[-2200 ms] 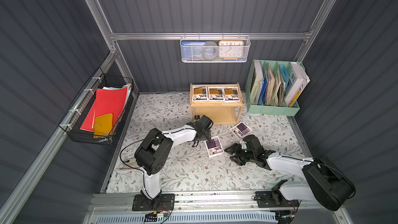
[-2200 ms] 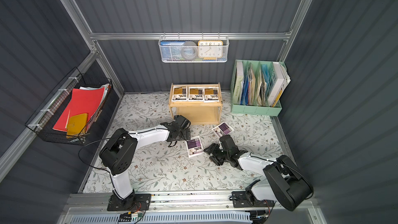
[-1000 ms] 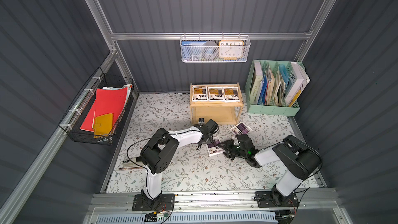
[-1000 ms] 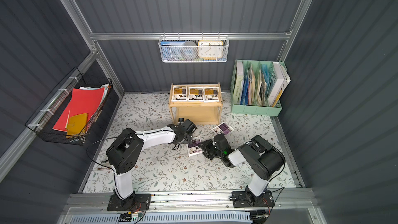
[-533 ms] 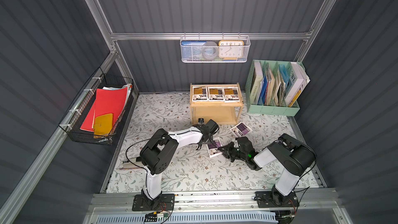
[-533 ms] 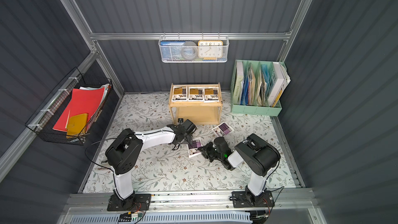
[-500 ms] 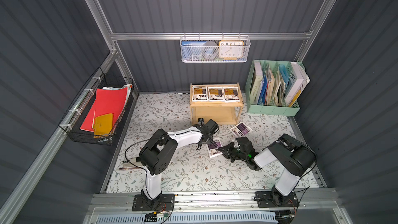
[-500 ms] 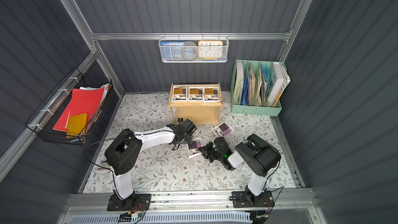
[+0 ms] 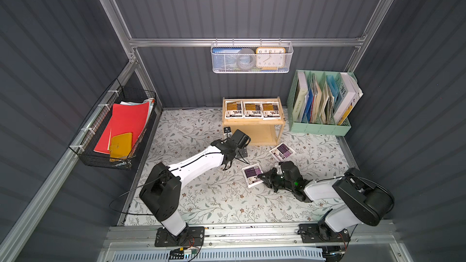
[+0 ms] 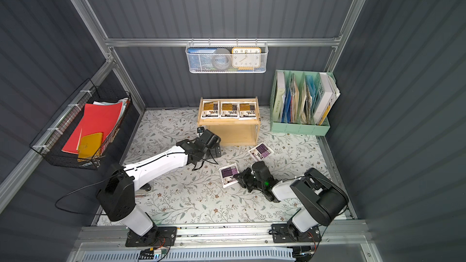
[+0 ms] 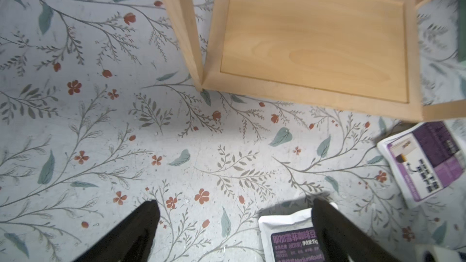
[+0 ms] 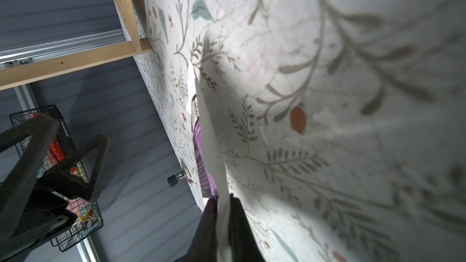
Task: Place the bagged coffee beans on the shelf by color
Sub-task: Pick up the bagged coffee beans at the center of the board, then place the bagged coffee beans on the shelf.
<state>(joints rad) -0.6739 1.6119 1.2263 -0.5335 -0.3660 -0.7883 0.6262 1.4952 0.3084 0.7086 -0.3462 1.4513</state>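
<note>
The wooden shelf (image 9: 253, 127) (image 10: 228, 128) stands at the back of the floral mat. Three yellow-labelled coffee bean bags (image 9: 253, 110) (image 10: 229, 110) lie side by side on its top tray. Its lower tier (image 11: 315, 41) is bare. Two purple-labelled bags are on the mat. My right gripper (image 9: 262, 178) (image 12: 222, 204) is shut on the white edge of the nearer purple bag (image 9: 252, 174) (image 10: 229, 174) (image 12: 208, 132). The other purple bag (image 9: 282, 151) (image 11: 423, 162) lies by the shelf's front corner. My left gripper (image 9: 228, 163) (image 11: 233, 212) hangs open and holds nothing, one finger over the nearer bag's corner (image 11: 290, 233).
A mint-green file organizer (image 9: 320, 127) stands right of the shelf. A white wire basket with a clock (image 9: 252, 57) hangs on the back wall. A black wire basket with red folders (image 9: 118, 129) hangs on the left wall. A thin cable trails from the left wrist.
My right gripper has closed on the edge of the nearer purple bag, and the right arm's elbow has swung in to the left and partly back out. The left gripper has risen.
</note>
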